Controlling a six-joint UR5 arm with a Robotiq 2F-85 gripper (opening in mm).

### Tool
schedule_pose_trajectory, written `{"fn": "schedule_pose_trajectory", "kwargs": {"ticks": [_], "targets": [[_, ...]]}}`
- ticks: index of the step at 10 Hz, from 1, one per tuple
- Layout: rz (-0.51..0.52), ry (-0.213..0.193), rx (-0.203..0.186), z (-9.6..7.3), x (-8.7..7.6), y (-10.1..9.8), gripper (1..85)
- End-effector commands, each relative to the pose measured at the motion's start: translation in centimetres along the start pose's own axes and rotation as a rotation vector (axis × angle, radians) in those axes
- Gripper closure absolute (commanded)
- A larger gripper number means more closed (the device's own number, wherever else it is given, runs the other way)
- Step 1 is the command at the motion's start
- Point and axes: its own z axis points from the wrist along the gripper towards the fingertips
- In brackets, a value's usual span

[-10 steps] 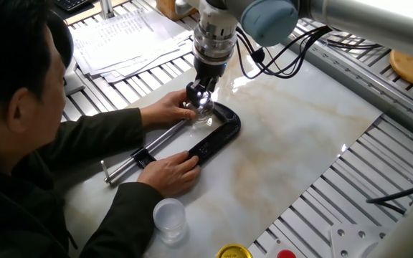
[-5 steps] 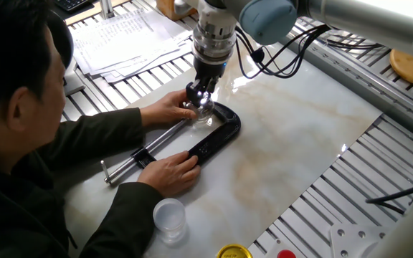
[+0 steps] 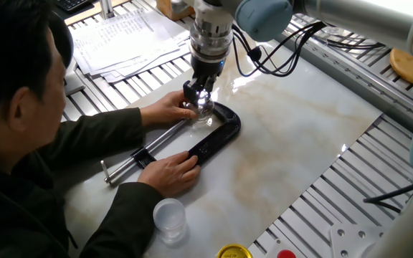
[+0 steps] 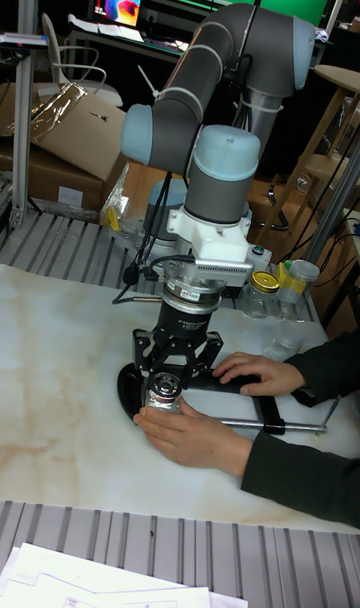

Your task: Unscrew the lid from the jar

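The small clear jar [image 3: 203, 117] stands on the marble table inside the black C-clamp [image 3: 217, 135]. A person's left hand [image 3: 165, 109] steadies the jar, and the right hand [image 3: 172, 172] presses on the clamp. My gripper [image 3: 200, 99] comes straight down onto the jar's top, its fingers shut around the shiny silvery lid [image 3: 205, 104]. In the tall fixed view the gripper [image 4: 166, 386] sits over the lid [image 4: 165, 390], with the jar [image 4: 162, 405] partly hidden behind the person's fingers [image 4: 190, 436].
A frosted cup [image 3: 169, 217] and a gold-yellow lid [image 3: 234, 252] sit near the front edge. Papers [image 3: 120, 36] lie at the back left and a wooden disc [image 3: 411, 68] at the back right. Cables [image 3: 278, 57] hang beside my wrist. The clamp's screw bar [image 3: 145, 149] points front-left.
My wrist and gripper have turned and shifted slightly left over the jar. The person's hands, the clamp and the jar hold their places.
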Motion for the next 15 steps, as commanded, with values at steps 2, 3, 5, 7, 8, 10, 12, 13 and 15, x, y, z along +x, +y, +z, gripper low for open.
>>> {"fn": "schedule_pose_trajectory", "kwargs": {"ticks": [2,3,5,7,8,10,12,13,15], "targets": [[0.016,0.011,-0.022,0.1,0.0,-0.4,29.3],[0.022,0.016,-0.022,0.0,0.0,-0.3,29.3],[0.030,0.022,-0.009,-0.1,-0.4,0.1,30.7],[0.026,0.022,-0.003,0.0,-0.3,-0.1,32.3],[0.015,0.012,-0.002,0.2,-0.3,-0.4,32.3],[-0.013,0.029,0.030,0.1,0.3,-1.0,47.0],[-0.114,0.010,0.105,-0.6,-0.4,-1.3,61.3],[-0.193,-0.020,0.108,-0.4,-1.1,-1.0,61.3],[-0.340,-0.042,0.111,0.7,-1.4,-0.4,56.3]]}}
